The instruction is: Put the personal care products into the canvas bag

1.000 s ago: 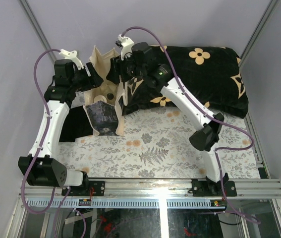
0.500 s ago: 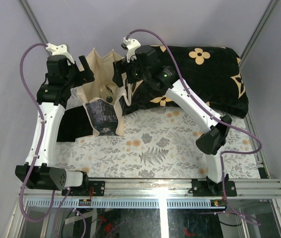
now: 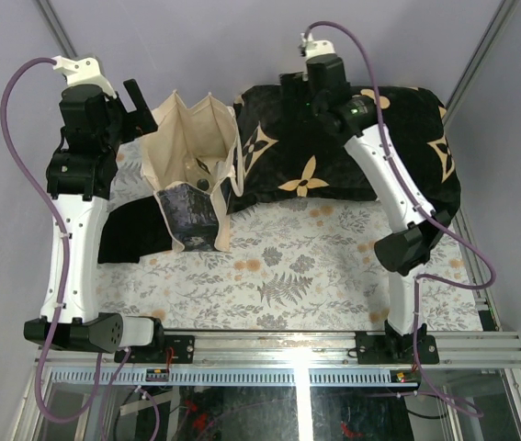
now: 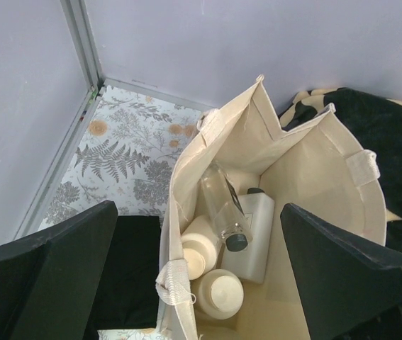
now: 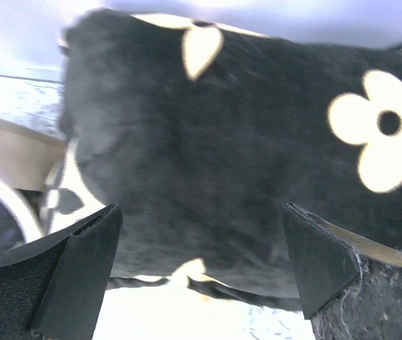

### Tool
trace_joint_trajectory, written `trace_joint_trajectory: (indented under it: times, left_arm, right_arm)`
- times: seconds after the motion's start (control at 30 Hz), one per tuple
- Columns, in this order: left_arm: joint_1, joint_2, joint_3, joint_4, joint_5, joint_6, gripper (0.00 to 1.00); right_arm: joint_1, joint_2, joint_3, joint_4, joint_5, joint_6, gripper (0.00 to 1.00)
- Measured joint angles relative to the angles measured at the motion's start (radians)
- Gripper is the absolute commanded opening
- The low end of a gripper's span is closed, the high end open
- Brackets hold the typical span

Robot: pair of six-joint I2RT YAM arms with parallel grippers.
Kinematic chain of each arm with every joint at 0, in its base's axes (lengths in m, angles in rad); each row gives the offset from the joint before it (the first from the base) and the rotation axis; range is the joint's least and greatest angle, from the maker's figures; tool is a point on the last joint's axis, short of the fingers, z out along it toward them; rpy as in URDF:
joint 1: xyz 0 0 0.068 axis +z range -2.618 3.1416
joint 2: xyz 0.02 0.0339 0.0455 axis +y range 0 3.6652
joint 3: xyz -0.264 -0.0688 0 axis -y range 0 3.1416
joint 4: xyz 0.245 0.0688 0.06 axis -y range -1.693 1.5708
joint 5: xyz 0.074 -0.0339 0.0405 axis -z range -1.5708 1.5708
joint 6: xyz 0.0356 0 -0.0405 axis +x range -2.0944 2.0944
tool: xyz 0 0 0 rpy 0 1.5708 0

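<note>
The cream canvas bag (image 3: 191,175) stands open on the table with its dark printed panel (image 3: 189,216) facing the near side. In the left wrist view the bag (image 4: 307,170) holds two round beige bottles with wide caps (image 4: 199,253) (image 4: 220,290), a white flat-sided bottle (image 4: 256,241), and a small pale bottle with a dark cap (image 4: 223,205) lying across them. My left gripper (image 3: 136,106) (image 4: 198,207) is open and empty, high above the bag's left rim. My right gripper (image 3: 292,87) (image 5: 197,212) is open and empty over the cushion.
The black cushion with tan flowers (image 3: 370,138) (image 5: 243,142) lies right of the bag, touching it. A flat black cloth (image 3: 136,230) (image 4: 133,269) lies left of the bag. The enclosure's walls and a metal corner post (image 4: 84,42) stand close behind the left arm.
Both grippers have pulled away from the bag's mouth. The left arm rose up and to the left. The right arm swung right, over the cushion. The bag stays standing open.
</note>
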State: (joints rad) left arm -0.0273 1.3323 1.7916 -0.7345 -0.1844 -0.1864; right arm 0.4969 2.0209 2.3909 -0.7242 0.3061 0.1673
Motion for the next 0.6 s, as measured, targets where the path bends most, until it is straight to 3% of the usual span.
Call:
trace_joint_trajectory:
  times: [0.23,0.6]
  left_arm:
    - [0.000,0.004,-0.007,-0.013,-0.018,0.002,1.00]
    - [0.000,0.001,-0.016,-0.014,-0.030,0.029,1.00]
  right_arm:
    - [-0.031,-0.019,-0.110,-0.010,0.079,-0.029,0.99]
    - [-0.029,-0.019,-0.112,-0.010,0.102,-0.051,0.99]
